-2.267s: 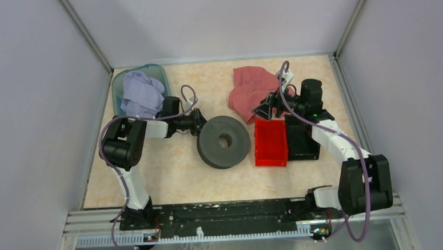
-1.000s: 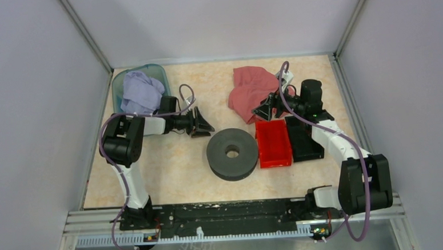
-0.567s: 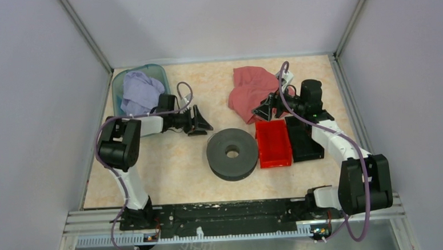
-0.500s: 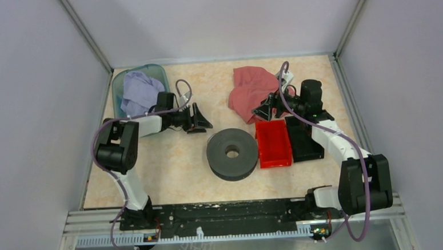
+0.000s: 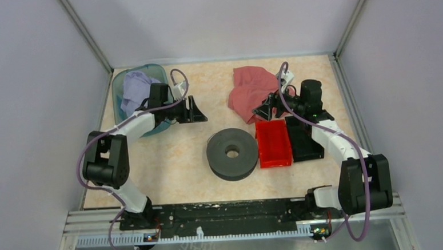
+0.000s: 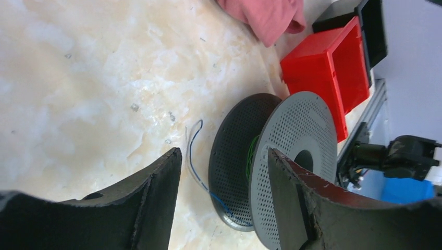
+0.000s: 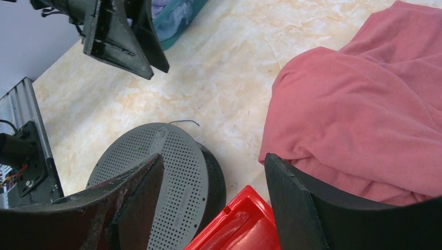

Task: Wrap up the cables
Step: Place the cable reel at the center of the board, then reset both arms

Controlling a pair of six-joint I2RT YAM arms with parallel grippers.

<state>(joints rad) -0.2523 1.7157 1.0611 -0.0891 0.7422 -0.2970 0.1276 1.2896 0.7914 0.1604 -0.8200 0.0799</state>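
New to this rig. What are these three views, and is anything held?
Two robot arms bolted at the near edge of the table. The wide view looks down from above; the other two come from wrist cameras, the dark wedges being that arm's own fingers. On the table: a grey spool, red bin, black tray, pink cloth, teal basket with a lilac cloth. A thin wire trails beside the spool. The left gripper and right gripper are open, holding nothing.

The top camera looks steeply down from above the near edge over the marbled beige tabletop [image 5: 170, 173]. The wrist cameras sit low, facing each other across the perforated grey round spool [image 5: 220, 159] all views share.
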